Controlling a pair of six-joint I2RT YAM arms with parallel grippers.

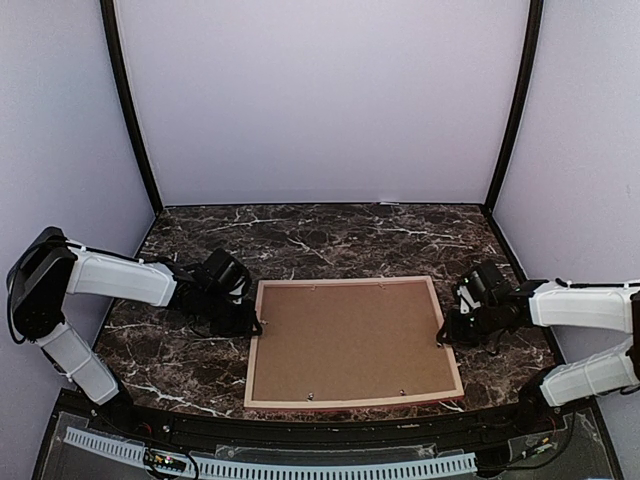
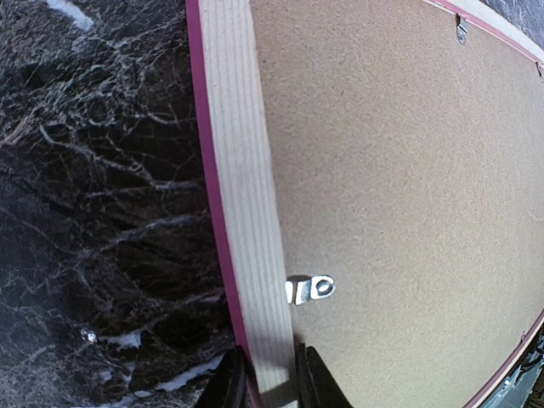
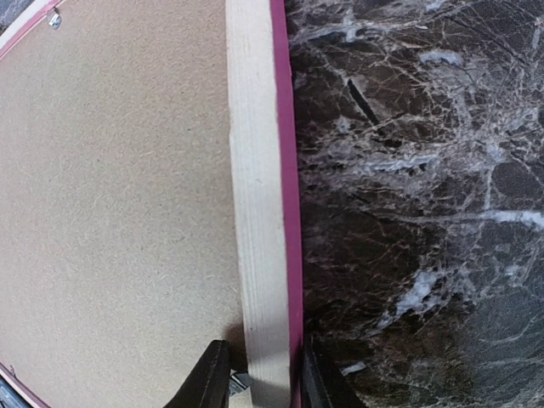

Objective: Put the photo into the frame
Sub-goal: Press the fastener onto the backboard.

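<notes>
The dark marbled bench (image 1: 330, 235) lies under the frame (image 1: 350, 402) and spreads out on every side of it. The frame rests back-up, and a brown backing panel (image 1: 350, 340) fills it. Only the top view shows the whole frame, with a tool at each side rail. The left tool (image 1: 254, 326) pinches the frame's left rail. The right tool (image 1: 443, 336) straddles the right rail; I cannot tell whether it presses the wood. The wrist views show the rail's pale bare back, its pink outer edge, and a small silver clip (image 2: 310, 289) just inside the left rail.
</notes>
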